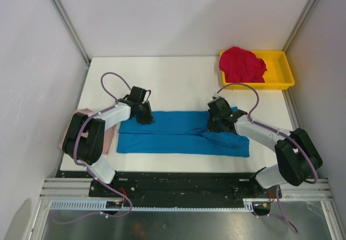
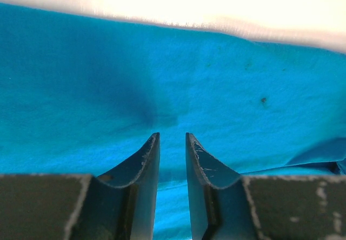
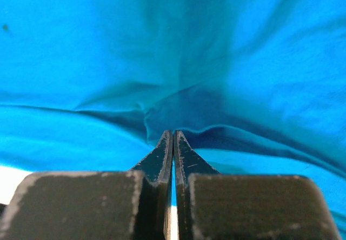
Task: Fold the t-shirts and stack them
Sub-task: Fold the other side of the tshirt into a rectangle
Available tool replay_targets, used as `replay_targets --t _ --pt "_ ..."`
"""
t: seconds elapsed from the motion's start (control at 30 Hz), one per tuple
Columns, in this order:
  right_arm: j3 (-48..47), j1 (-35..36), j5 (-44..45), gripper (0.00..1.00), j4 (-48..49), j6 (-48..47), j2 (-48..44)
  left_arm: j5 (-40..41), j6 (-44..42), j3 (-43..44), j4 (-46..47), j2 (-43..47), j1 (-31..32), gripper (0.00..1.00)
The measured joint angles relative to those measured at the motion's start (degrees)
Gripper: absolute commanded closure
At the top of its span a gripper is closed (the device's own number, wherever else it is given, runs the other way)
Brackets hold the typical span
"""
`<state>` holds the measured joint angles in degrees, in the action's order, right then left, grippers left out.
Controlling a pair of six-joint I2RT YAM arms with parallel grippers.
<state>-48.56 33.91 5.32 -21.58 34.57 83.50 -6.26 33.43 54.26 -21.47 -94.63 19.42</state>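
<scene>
The blue t-shirt (image 1: 173,134) lies folded into a long strip across the middle of the white table (image 1: 178,83). My left gripper (image 1: 145,118) stands on its far left part. In the left wrist view the left gripper (image 2: 172,135) is open by a narrow gap over flat blue cloth (image 2: 216,78). My right gripper (image 1: 215,125) sits on the shirt's right part. Up close the right gripper (image 3: 173,132) is shut, and blue cloth (image 3: 108,45) puckers into a fold at its tips. The red t-shirt (image 1: 241,64) lies bunched up. The pink t-shirt (image 1: 109,138) lies at the table's left edge, mostly hidden under the left arm.
A shallow yellow tray (image 1: 281,70) at the back right corner holds the red t-shirt. Grey walls with metal posts close in the table on three sides. Bare white table shows behind the blue shirt.
</scene>
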Motion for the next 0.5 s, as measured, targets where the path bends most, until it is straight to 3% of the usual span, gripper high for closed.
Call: replay_targets --t 0.27,0.5 --pt "3.39 3.45 -0.72 0.96 -1.33 4.09 -5.55 -0.44 -0.02 0.0 0.0 0.02 0.0 0.7" --pt "7.32 5.16 -2.82 0.67 -1.16 6.32 -7.69 -1.62 -0.44 0.0 0.0 0.02 0.02 0.7"
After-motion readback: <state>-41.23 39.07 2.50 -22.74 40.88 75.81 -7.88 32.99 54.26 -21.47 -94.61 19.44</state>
